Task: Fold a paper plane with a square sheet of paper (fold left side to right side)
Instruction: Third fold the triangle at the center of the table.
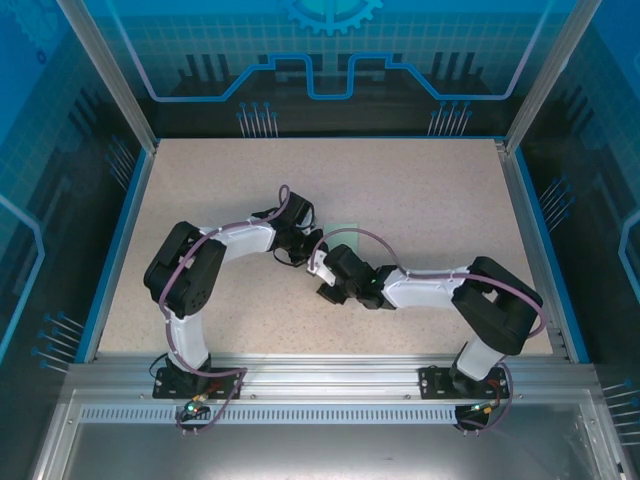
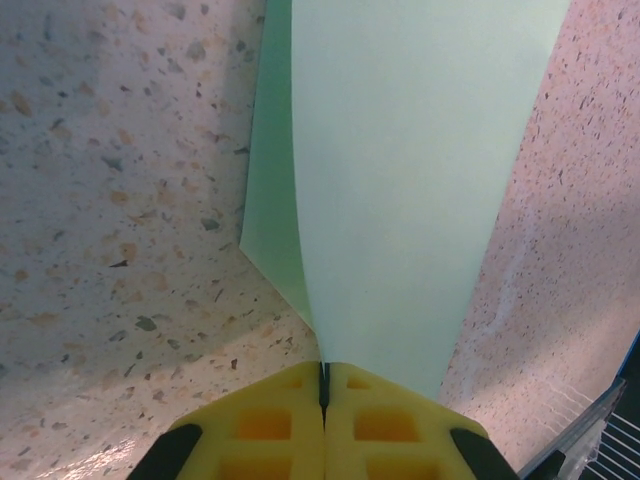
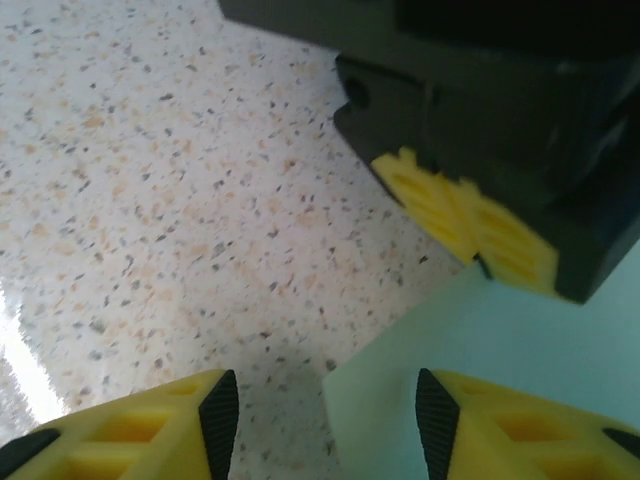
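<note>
Your left pincer (image 2: pixel 323 392) grips the paper sheet (image 2: pixel 400 150) steady, so your half-open right pincer (image 3: pixel 328 408) can straddle its corner.

In the left wrist view the sheet of paper (image 2: pixel 400 180) is cut off by the top edge. Its lowest tip is hidden in the seam of the left claw (image 2: pixel 323 385), whose yellow fingers (image 2: pixel 340 450) are cropped by the bottom edge. In the right wrist view the paper is cut off at the right and bottom edges, and one corner is covered by the blurred black body of the left claw. The fingers of the right claw (image 3: pixel 327 410) are cropped at the bottom. From above, part of the paper is hidden under the wrists of the left arm (image 1: pixel 262 238) and the right arm (image 1: pixel 420 290).
</note>
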### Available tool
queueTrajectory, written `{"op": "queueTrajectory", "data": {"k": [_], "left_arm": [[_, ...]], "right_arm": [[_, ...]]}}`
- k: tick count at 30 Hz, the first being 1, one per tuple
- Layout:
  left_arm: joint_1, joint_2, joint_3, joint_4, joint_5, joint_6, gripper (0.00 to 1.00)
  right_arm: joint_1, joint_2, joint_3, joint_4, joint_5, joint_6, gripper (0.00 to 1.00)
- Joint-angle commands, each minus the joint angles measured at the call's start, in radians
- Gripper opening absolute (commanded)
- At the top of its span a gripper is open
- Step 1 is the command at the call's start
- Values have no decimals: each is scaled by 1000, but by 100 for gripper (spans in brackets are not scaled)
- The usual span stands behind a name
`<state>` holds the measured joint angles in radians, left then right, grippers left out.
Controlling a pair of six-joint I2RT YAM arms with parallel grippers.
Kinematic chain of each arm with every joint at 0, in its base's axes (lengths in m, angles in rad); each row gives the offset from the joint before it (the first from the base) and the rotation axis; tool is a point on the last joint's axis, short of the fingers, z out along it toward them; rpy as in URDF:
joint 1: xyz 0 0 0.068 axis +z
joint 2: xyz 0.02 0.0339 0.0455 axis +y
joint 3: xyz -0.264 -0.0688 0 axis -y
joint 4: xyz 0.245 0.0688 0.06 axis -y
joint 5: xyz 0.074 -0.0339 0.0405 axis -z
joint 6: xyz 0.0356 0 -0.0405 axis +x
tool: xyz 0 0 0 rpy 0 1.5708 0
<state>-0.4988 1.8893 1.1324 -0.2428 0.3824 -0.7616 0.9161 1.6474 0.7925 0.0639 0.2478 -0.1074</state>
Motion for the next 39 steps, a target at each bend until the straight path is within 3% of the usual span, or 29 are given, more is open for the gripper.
{"op": "queueTrajectory", "data": {"k": [1, 4, 12, 19, 26, 29, 34, 39], "left_arm": [[-6, -32, 12, -34, 14, -10, 7], [-7, -32, 15, -36, 13, -9, 7], [-7, -26, 22, -45, 9, -3, 8], [3, -35, 33, -78, -9, 16, 20], [57, -107, 28, -150, -34, 62, 49], [84, -137, 27, -174, -40, 78, 57], [113, -131, 52, -177, -25, 92, 58], [106, -28, 167, -154, 77, 117, 43]], "right_arm": [[15, 21, 29, 44, 45, -19, 50], [15, 30, 35, 51, 52, -24, 45], [15, 22, 33, 30, 51, -26, 19], [10, 12, 17, 11, 37, -14, 0], [-8, 3, -2, 5, 12, 9, 0], [-14, 0, -4, 5, 5, 12, 0], [-19, 2, -4, 3, -2, 14, 0], [-21, 3, 0, -1, -5, 15, 0]]}}
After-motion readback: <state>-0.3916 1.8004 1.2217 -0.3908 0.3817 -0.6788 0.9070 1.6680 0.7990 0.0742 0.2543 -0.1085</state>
